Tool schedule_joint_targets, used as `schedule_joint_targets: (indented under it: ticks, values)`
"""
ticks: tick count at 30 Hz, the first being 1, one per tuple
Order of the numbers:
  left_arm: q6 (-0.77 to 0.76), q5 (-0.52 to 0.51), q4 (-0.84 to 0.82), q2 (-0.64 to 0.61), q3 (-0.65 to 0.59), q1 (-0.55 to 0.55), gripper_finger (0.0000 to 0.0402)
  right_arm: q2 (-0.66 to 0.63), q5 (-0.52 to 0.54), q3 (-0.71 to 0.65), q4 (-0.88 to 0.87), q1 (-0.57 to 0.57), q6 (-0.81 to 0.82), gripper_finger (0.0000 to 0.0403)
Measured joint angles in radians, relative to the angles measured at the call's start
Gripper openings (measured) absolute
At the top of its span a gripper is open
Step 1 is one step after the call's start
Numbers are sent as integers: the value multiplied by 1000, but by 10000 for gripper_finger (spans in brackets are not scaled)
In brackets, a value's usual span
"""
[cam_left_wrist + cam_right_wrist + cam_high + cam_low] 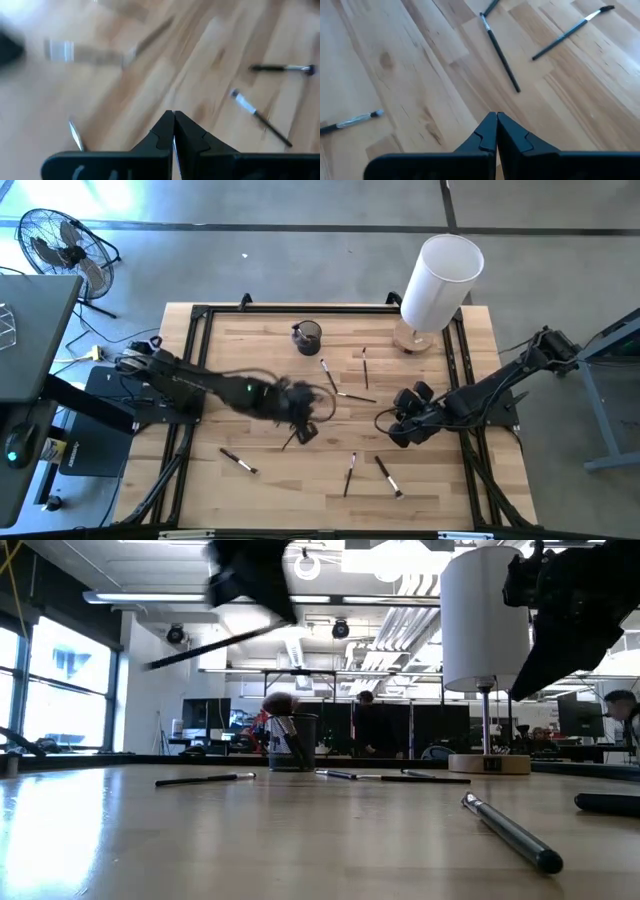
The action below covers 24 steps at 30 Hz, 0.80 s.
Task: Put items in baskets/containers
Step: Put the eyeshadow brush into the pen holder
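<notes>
My left gripper hangs high over the table's middle, shut on a thin dark brush; it also shows at the top of the low view. My right gripper is shut and empty, above the table right of centre. The black mesh cup stands at the far middle and holds a brush with a reddish head. Several brushes lie flat on the wood, among them one at the near left, two at the near middle and some near the cup. My left gripper pinches the dark brush near one end between its two shut fingers, which come from above. The brush is lifted clear of the table. It slants down and away from the fingers, its free end lower.
A tall white cylinder on a round wooden base stands at the far right corner. A black frame runs along the table's edges. A fan stands on the floor beyond the far left corner.
</notes>
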Motion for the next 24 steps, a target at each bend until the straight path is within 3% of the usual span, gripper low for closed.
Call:
schedule_joint_targets:
  ticks: [4, 8, 14, 19, 24]
  values:
    - [329, 35, 242, 2, 25, 99, 0, 0, -1, 0, 7, 0, 0, 2]
    - [580, 229, 528, -5, -50, 209, 0, 0, 26, 0, 7, 0, 20, 1]
    - [686, 407, 806, -110, -251, 398, 0, 0, 92, 0, 7, -18, 84, 1]
    - [766, 537, 1232, -180, -443, 562, 0, 0, 79, 0, 16, -102, 107, 1]
    - [704, 701, 1569, -174, -588, 791, 0, 0, 87, 0, 61, -196, 109, 2]
